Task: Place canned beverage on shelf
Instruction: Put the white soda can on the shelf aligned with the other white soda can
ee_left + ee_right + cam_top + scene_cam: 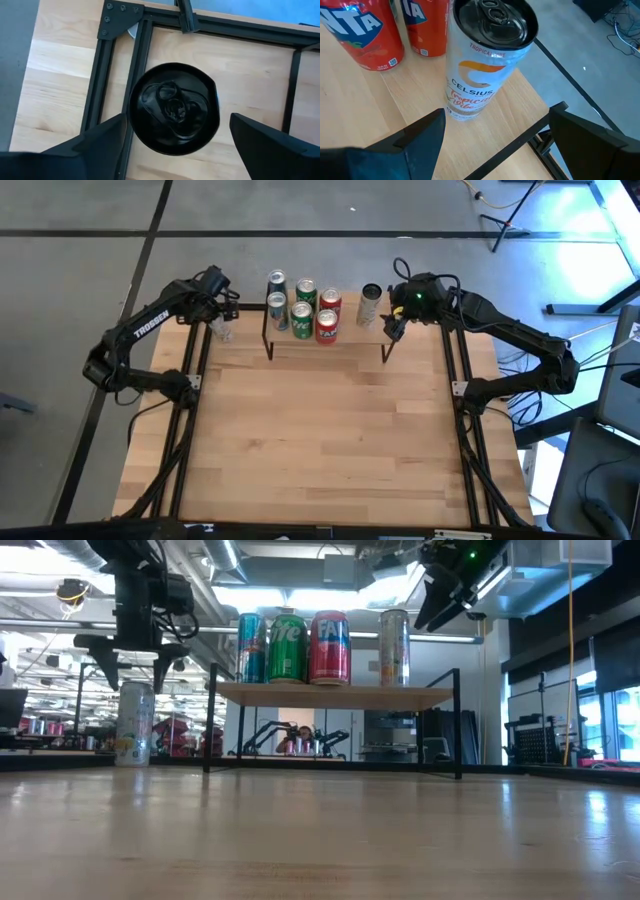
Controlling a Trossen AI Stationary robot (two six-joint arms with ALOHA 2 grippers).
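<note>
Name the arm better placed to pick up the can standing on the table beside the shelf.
Left. The left gripper hangs open directly above that silver can, fingers straddling its black top in the left wrist view. The right gripper is open by the Celsius can on the shelf.

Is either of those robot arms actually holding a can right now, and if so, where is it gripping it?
Nothing is held. The left gripper hangs open above the can on the table; the right gripper is open beside the silver can on the shelf.
</note>
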